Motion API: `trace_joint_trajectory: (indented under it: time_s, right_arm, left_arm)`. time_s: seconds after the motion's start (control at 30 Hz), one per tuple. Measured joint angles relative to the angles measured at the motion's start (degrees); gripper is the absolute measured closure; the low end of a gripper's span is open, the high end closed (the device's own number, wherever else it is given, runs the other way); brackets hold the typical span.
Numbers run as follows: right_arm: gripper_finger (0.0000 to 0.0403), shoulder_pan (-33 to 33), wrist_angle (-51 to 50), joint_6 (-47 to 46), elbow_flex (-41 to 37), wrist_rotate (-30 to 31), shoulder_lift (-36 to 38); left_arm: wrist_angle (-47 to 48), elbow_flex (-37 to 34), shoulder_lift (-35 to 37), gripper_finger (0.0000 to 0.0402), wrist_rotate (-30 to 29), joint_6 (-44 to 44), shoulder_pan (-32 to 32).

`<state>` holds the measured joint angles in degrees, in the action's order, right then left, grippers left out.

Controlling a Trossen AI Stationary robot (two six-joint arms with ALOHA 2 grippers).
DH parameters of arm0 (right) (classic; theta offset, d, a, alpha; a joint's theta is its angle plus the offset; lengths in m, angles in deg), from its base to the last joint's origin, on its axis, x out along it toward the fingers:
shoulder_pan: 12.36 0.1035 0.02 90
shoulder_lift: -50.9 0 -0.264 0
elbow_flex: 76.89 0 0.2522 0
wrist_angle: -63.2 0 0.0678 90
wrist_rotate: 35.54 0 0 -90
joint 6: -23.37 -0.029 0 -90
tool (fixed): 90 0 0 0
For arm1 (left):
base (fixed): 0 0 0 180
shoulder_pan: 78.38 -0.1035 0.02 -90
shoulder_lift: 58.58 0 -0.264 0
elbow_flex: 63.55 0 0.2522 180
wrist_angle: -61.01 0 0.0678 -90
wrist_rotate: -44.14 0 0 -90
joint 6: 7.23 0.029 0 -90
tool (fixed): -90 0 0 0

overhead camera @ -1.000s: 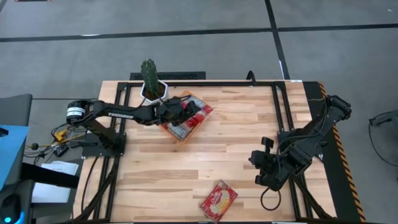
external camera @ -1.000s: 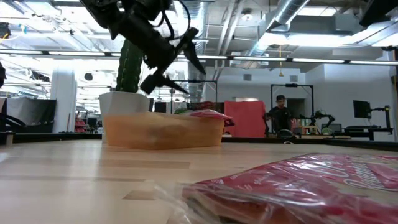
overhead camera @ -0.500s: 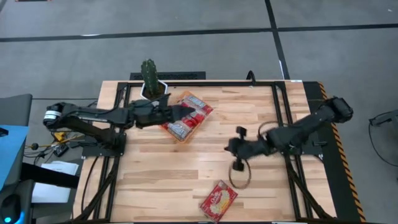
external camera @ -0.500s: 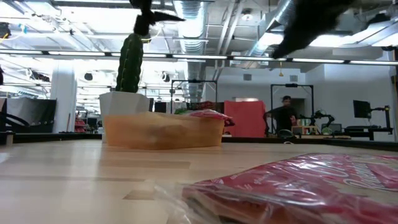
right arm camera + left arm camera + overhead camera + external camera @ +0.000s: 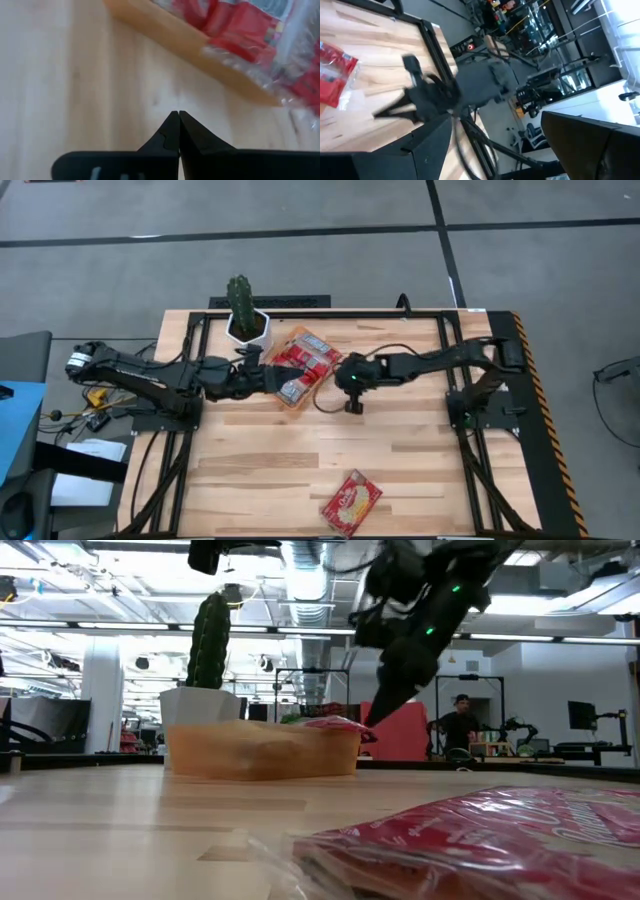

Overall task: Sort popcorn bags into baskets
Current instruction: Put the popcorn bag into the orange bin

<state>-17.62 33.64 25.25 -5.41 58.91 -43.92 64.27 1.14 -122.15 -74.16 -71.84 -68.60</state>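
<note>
The orange tray [image 5: 283,398] sits on the far-left part of the table, with several red and silvery popcorn bags [image 5: 305,358] piled in it. One more bag [image 5: 351,502] lies flat near the table's near edge and fills the low view's foreground [image 5: 480,840]. My right gripper [image 5: 347,377] is shut, tipped down just right of the tray [image 5: 185,40], its fingertips [image 5: 178,114] over bare wood. My left gripper [image 5: 268,378] is open at the tray's left side and holds nothing [image 5: 495,125].
A white pot with a green cactus [image 5: 243,315] stands just beyond the tray's far-left corner and rises behind the tray in the low view [image 5: 205,660]. Black frame rails run along the table's left, right and far sides. Bare wood lies between the tray and the loose bag.
My right arm has swung from the table's right near part toward the far left, reaching out until its gripper is beside the tray. My left gripper has risen.
</note>
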Motion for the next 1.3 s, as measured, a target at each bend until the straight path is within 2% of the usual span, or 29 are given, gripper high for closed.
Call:
trace_joint_trajectory:
  time_s: [0.27, 0.47, 0.73, 0.9, 1.07, 1.13, 1.2, 1.3]
  right_arm:
    - [0.0389, -3.96, -1.35, 6.73, 7.05, 0.18, -8.0]
    - [0.0381, -5.52, -4.7, 10.17, 12.33, 3.19, -12.24]
    - [0.0378, -5.91, -10.55, 11.99, 16.29, 3.02, -12.53]
    - [0.0386, -5.16, -16.61, 11.75, 16.36, 2.1, -8.77]
    - [0.0375, -3.54, -29.28, 7.3, 16.3, 0.63, -2.15]
    - [0.0368, -2.32, -34.67, 2.39, 16.0, -3.51, 1.37]
    - [0.0365, -0.18, -38.6, -3.4, 14.87, -10.21, 5.5]
    - [0.0368, 6.28, -35.16, -11.87, 11.3, -16.2, 12.44]
  left_arm:
    - [0.96, 0.0, 0.0, 0.0107, -0.58, -1.11, 3.42]
    - [1.22, 0.0, 0.0, 0.0107, -1.12, -1.39, 4.88]
    - [4.65, 0.0, 0.0, 0.0107, -0.69, -2.78, 5.74]
    - [7.36, 0.0, -0.04, 0.0107, -1.03, -3.02, 6.67]
    - [11.8, 0.0, -4.14, 0.0107, -0.77, -6.7, 9.8]
    - [10.89, 0.0, -7.48, 0.0107, 0.04, -8.54, 11.33]
    - [8.53, 0.0, -11.79, 0.0107, 1.64, -9.8, 12.9]
    - [3.36, -0.02, -18.92, 0.0107, 4.63, -11.31, 14.57]
